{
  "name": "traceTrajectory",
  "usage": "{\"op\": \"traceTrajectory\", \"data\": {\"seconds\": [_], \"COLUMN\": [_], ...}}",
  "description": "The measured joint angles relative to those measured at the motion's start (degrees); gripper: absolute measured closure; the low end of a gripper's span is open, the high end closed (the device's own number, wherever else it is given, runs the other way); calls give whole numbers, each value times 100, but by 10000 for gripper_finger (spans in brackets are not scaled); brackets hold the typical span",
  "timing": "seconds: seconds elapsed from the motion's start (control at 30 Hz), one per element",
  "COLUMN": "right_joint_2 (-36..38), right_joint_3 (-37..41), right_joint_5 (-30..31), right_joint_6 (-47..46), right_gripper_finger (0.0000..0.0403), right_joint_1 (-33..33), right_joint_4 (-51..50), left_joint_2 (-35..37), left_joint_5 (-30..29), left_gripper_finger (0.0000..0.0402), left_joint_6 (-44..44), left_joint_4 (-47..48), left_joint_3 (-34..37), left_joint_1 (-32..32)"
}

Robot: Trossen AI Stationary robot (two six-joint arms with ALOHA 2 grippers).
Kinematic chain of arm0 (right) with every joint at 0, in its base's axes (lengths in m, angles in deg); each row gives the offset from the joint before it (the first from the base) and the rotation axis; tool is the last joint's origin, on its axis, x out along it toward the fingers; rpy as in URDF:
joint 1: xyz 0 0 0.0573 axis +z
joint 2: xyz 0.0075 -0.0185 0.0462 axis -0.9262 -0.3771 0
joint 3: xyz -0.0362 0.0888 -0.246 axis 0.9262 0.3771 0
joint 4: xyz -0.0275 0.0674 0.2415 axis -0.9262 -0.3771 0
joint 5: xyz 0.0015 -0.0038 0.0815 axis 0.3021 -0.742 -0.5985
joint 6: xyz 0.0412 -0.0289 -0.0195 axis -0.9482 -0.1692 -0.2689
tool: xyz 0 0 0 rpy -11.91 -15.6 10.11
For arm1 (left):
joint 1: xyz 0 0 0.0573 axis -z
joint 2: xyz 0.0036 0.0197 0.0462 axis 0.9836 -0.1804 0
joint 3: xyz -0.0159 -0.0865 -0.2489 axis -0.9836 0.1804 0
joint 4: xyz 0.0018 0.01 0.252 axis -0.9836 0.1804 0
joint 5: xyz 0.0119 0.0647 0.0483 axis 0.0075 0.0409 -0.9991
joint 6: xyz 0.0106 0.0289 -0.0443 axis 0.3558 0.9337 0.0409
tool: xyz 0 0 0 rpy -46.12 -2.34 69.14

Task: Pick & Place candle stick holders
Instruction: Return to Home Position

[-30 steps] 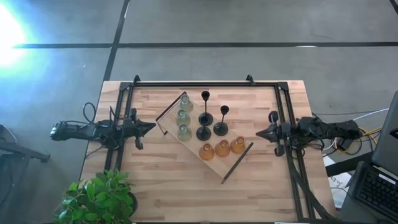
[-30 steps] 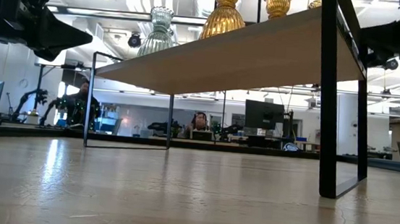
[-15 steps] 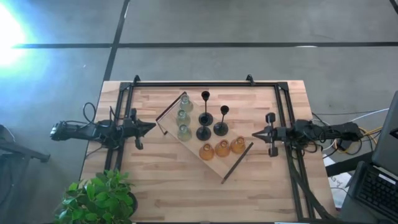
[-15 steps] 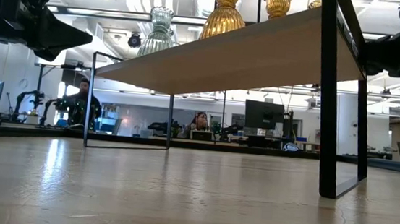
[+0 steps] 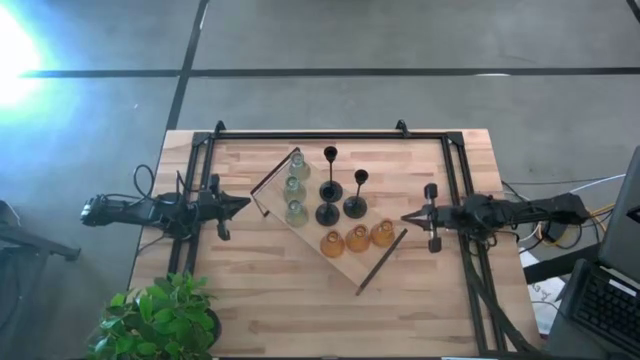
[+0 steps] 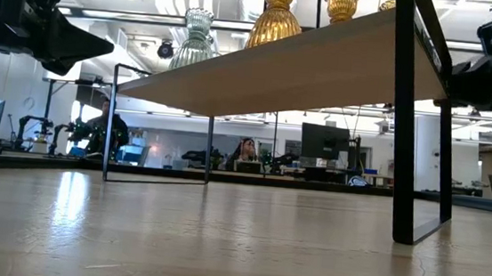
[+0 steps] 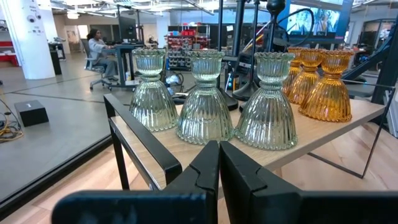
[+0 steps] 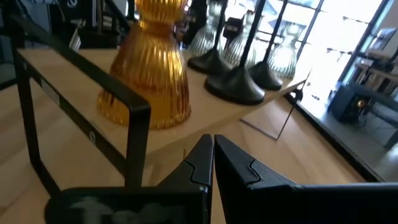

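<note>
Right gripper [image 5: 403, 217] has crept a touch nearer the shelf [image 5: 313, 230] and levels out, claw clenched on nothing. Just past it the amber holders [image 5: 358, 239] stand in a row on the board, then the black ones [image 5: 329, 213], then the green [image 5: 295, 186]. Far side, the left gripper [image 5: 246, 204] sits parked, clenched empty too. All nine look placed; only homing remains, I'd say.

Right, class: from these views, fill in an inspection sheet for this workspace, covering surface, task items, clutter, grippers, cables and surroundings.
Surface: wooden table; raised wooden shelf set askew on it.
Job's things: three green glass candle holders, three black candle holders, three amber candle holders, all upright on the shelf.
Clutter: potted plant at a corner on the left arm's side.
Grippers: left gripper shut, left of the shelf; right gripper shut, at its right end; both empty.
Cables: loose cables by the right arm.
Surroundings: person seated behind; laptop off-table.
</note>
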Motion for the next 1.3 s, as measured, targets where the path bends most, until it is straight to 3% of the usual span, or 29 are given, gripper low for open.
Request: {"op": "traceTrajectory", "data": {"seconds": [0.47, 1.3], "right_joint_2": [-631, -671], "right_joint_3": [-2, -2], "right_joint_5": [-17, -17], "right_joint_6": [24, 24], "right_gripper_finger": [394, 394], "right_joint_1": [2, 2], "right_joint_4": [2, 4], "left_joint_2": [2, 2], "left_joint_5": [0, 2], "left_gripper_finger": [383, 383], "left_joint_6": [-1, -2], "left_joint_4": [0, 0], "left_joint_3": [0, 0], "left_joint_1": [-1, 0]}}
